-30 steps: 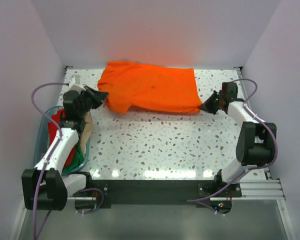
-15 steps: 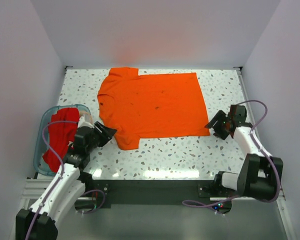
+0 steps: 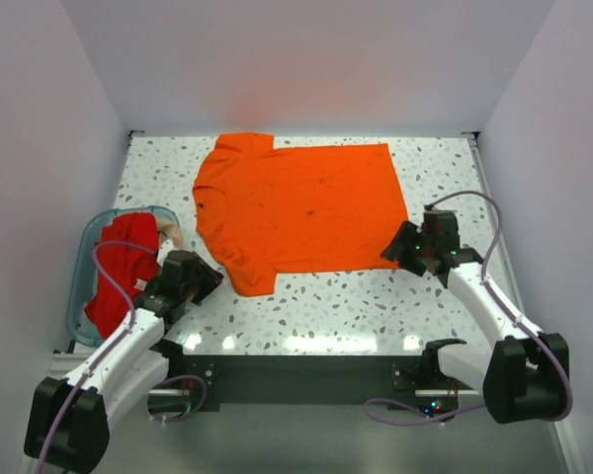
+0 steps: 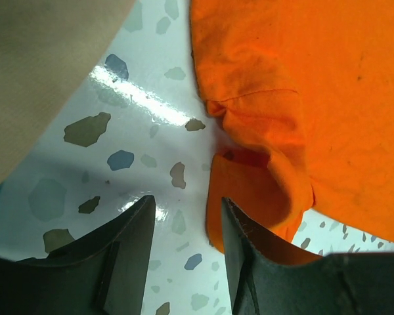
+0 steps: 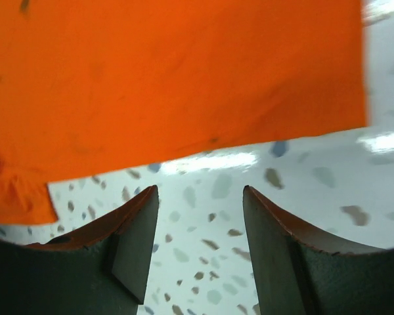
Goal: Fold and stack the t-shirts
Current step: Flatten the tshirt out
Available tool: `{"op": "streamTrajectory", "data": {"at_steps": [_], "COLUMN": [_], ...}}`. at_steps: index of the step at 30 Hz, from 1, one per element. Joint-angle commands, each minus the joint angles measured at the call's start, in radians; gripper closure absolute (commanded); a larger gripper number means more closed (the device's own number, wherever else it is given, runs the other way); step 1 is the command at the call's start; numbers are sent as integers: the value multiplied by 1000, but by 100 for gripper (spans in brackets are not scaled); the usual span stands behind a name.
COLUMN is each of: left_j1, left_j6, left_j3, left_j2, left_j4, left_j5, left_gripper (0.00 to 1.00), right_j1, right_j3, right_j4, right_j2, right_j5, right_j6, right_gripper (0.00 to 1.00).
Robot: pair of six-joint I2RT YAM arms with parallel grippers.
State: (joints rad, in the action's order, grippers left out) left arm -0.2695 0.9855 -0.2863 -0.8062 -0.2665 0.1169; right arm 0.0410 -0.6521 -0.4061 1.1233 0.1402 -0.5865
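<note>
On the speckled table (image 3: 326, 306), seen from above, the orange t-shirt (image 3: 301, 202) lies spread flat towards the far edge, the left gripper (image 3: 200, 278) just beside its near sleeve and the right gripper (image 3: 398, 247) at its near hem corner. From the left wrist, the jaws stand apart and empty by the curled sleeve cuff (image 4: 253, 190). From the right wrist, the jaws also gape, with the hem (image 5: 203, 147) just ahead. The cloth looks light and limp and will probably sag, so pinch the cuff and the hem corner
</note>
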Motion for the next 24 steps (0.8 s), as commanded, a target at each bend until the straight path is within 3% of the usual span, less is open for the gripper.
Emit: {"op": "streamTrajectory", "data": {"at_steps": [1,8,14,19,24], "left_j1": [-22,-33,-33,-31,-31], "left_j6": [-1,-25,-83,-120,-139], "left_j3": [-39,-95,-230,-303,-338], "left_j2": [-40,-38,1,-1,-2], "left_j4": [87,69,-60,-114,-128], "left_j5": [40,79,176,211,213], "left_gripper": [52,60,55,52,51], "right_j1": [166,650,957,1053,1096], "right_j3": [3,-70,-340,-509,-589], "right_j4": [44,180,164,125,78], "right_j2": [-40,99,430,650,747], "right_j5": [-54,-246,-503,-594,-620], "right_j6": [-68,-125,-108,-119,-137], "right_gripper": [43,46,47,48,51]}}
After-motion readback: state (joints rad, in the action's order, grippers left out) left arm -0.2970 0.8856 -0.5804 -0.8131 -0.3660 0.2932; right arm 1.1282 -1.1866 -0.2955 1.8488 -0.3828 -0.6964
